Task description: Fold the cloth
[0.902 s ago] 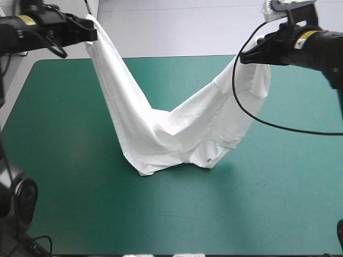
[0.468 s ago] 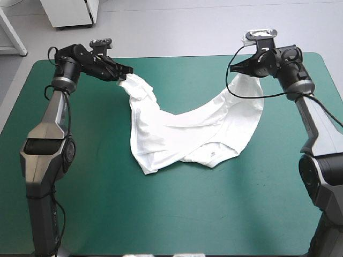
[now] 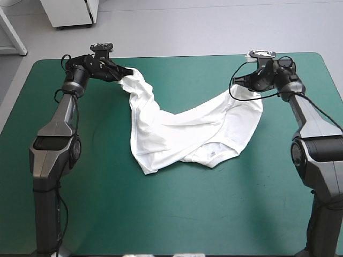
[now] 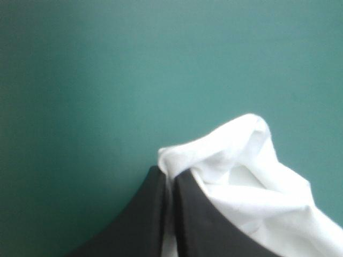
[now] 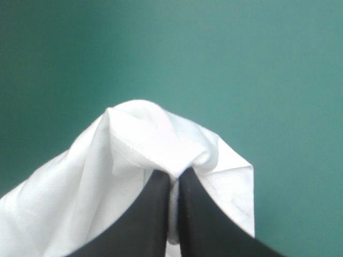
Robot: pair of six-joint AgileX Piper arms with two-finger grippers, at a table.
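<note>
both arms lowered from raised, left tool [image 3: 127, 71] and right tool [image 3: 239, 80] down near the counter [image 3: 161, 219], T-shirt [image 3: 182, 134] no longer hanging steeply, more lying flat

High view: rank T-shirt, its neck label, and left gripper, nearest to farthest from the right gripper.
1. T-shirt: touching, one end pinched in the right gripper at the table's far right.
2. neck label: on the shirt's collar, mid-table, toward the near edge.
3. left gripper: across the table, far left, pinching the shirt's other end.
</note>
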